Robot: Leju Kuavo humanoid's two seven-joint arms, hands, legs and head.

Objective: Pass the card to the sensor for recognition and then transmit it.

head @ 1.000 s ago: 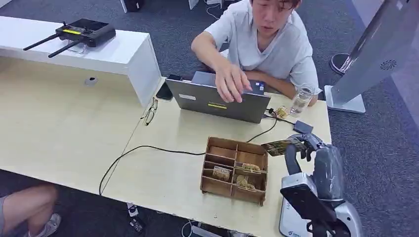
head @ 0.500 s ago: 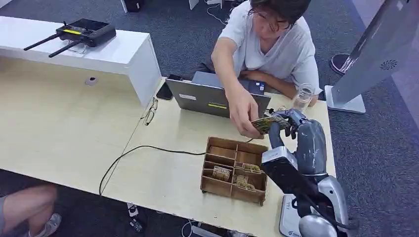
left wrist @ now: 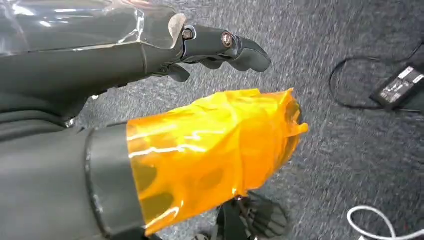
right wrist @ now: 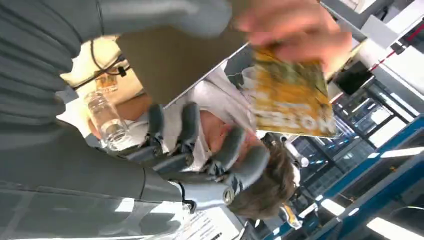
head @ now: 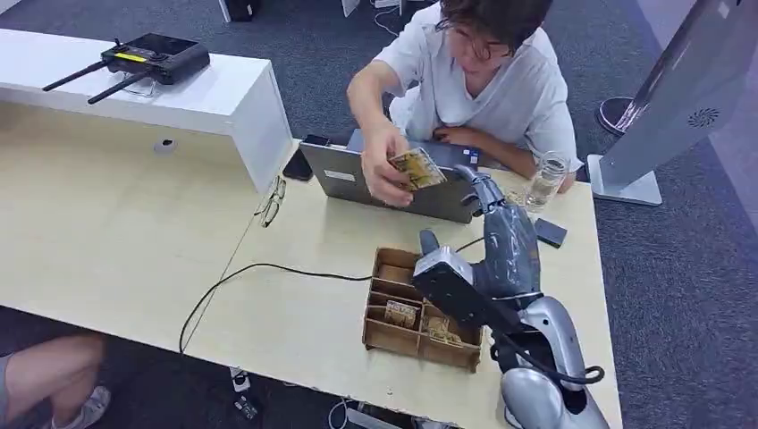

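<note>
1. The card [head: 417,168] is in the person's hand [head: 386,166], held up in front of the laptop [head: 393,184] near the far edge of the worktop [head: 116,241]. In the right wrist view the card [right wrist: 290,95] is blurred, pinched by the person's fingers.
2. The right hand [head: 478,186] is raised above the worktop just beside the card, without touching it. Its fingers [right wrist: 187,125] are apart and lightly curled, holding nothing.
3. The left hand [left wrist: 220,47] hangs over grey carpet; its dark fingers look curled in with nothing in them, and an orange film wraps the part beside them.
4. A wooden tray [head: 423,308] with compartments sits near the worktop's near edge, partly behind the right arm. Small items lie in some of its near compartments.
5. A clear bottle [head: 543,181] stands near the far right corner, with a small dark box [head: 550,232] just beside it.
6. A black cable [head: 259,268] runs across the worktop to the tray's far side.
7. Glasses [head: 271,204] lie to the left of the laptop.
</note>
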